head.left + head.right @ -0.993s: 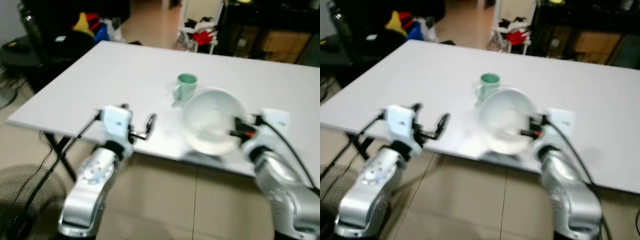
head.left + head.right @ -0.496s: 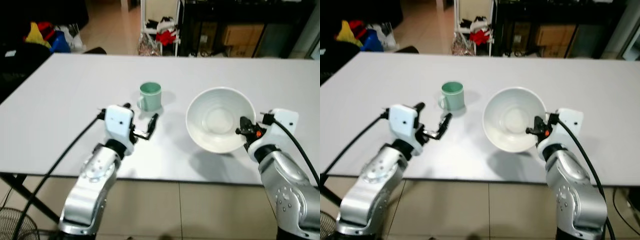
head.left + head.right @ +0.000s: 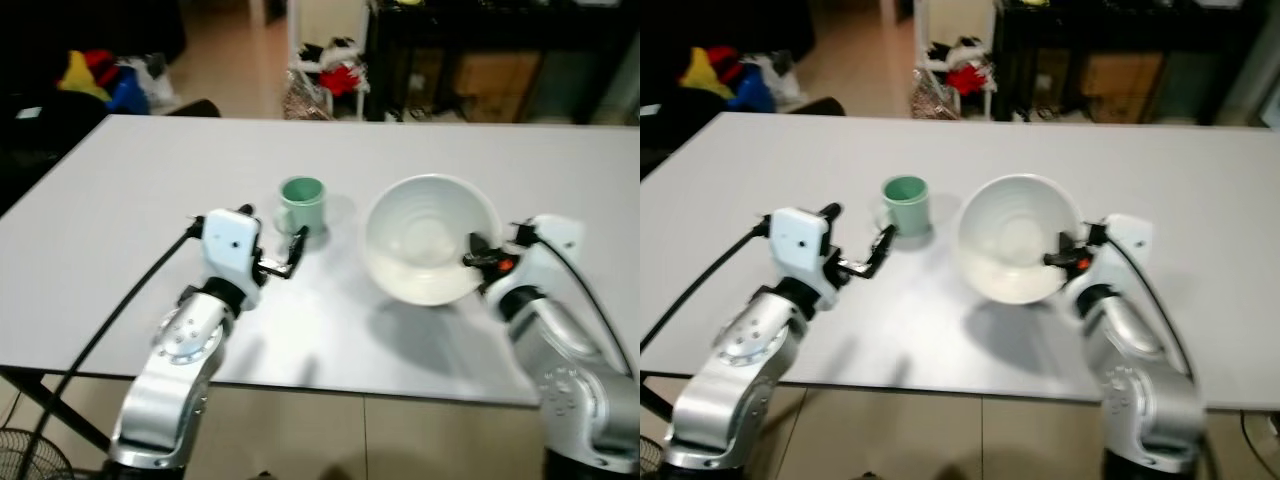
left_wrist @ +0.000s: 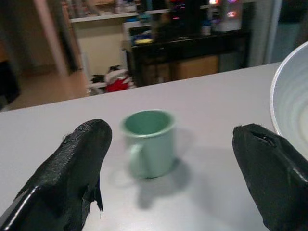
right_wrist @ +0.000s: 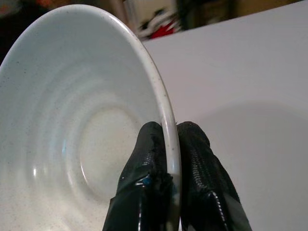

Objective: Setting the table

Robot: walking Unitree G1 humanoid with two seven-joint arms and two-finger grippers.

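My right gripper point(image 5: 166, 159) is clamped on the rim of the white bowl point(image 3: 430, 250), one black finger inside the rim and one outside, as the right wrist view shows. I hold the bowl lifted and tilted above the white table point(image 3: 150, 180), its mouth turned toward me; its shadow falls on the tabletop below, toward the table's near edge. My left gripper point(image 4: 168, 178) hovers over the table with its fingers point(image 4: 72, 163) spread wide and nothing between them, pointing at the green mug point(image 3: 301, 205). The mug stands upright on the table, handle turned toward my left side, just beyond the left fingertips and not touching them. Mug and bowl sit near each other about midway along the table's length, the mug to the left of the bowl and slightly farther from the near edge. Past the far edge I see a tiled floor point(image 3: 230, 60), dark shelving point(image 3: 470, 60), and a heap of red and white items point(image 3: 330, 65); colourful objects point(image 3: 100, 80) lie beyond the far-left corner.
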